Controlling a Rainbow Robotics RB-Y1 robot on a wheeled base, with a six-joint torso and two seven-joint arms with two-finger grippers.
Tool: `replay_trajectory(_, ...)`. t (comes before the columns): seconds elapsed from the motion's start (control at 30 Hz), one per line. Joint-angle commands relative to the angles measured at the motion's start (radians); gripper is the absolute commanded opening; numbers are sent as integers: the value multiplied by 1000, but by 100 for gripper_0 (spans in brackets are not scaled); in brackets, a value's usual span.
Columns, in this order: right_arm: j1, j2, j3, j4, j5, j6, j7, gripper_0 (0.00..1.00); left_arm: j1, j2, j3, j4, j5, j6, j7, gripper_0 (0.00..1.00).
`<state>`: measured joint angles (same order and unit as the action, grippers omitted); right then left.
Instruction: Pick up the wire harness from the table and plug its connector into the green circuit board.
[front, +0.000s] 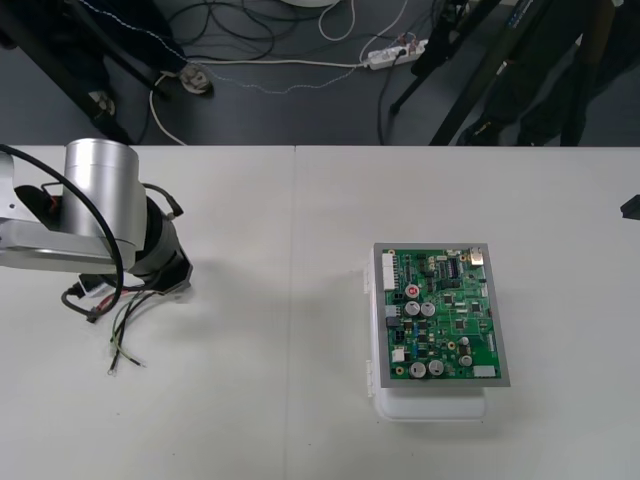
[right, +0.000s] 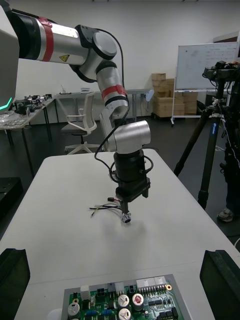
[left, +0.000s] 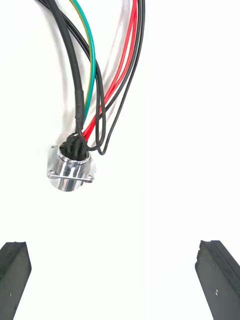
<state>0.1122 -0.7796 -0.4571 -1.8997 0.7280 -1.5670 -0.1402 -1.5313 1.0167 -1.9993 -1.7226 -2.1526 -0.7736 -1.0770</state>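
We see a plain light table (front: 280, 400) with its two task things well apart, so a carry across it lies ahead. The silver, red-ringed left arm (front: 100, 200) reaches down at the table's left side, directly above the harness, which we judge to be the approach for a pick. The green circuit board (front: 440, 315) sits flat on its white plastic base (front: 430, 408) toward the right, nothing plugged into it.

The right gripper (right: 117, 252) waits near the board, its black fingers (right: 220, 280) wide apart and gripping nothing. The left gripper (left: 112, 245) hovers with its fingers (left: 212, 270) spread as well, nothing between them.

The small harness of red, black and green wires (front: 125, 320) lies on the table beneath that gripper. Its round metal flanged socket (left: 70, 167) rests on its side just ahead of the spread fingers, the wires (left: 92, 75) trailing away from it. We can see the socket lying free, so we judge the grasp is not yet made.
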Motion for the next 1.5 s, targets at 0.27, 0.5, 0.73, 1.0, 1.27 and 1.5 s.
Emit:
replay_trajectory(0.27, 11, 11, 6, 1, -2, -4, -10, 100, 76, -55, -3, 69, -6, 8, -153, 96)
replay_trajectory(0.5, 11, 13, 8, 1, -2, -4, -10, 100, 103, -84, -3, 100, 17, 7, -164, 95)
replay_trajectory(0.73, 11, 13, 8, -1, -4, -4, -10, 100, 112, -104, -1, 138, 22, 8, -173, 95)
replay_trajectory(1.0, 6, 11, 11, -12, -25, -4, -25, 100, 140, -153, -3, 212, 27, 10, -178, 94)
replay_trajectory(1.27, -3, 11, 15, -24, -25, -4, -53, 100, 157, -153, -3, 216, 10, 11, -178, 92)
replay_trajectory(1.5, -8, 11, 38, -38, -32, -4, -67, 100, 175, -153, -3, 239, 10, 20, -176, 91)
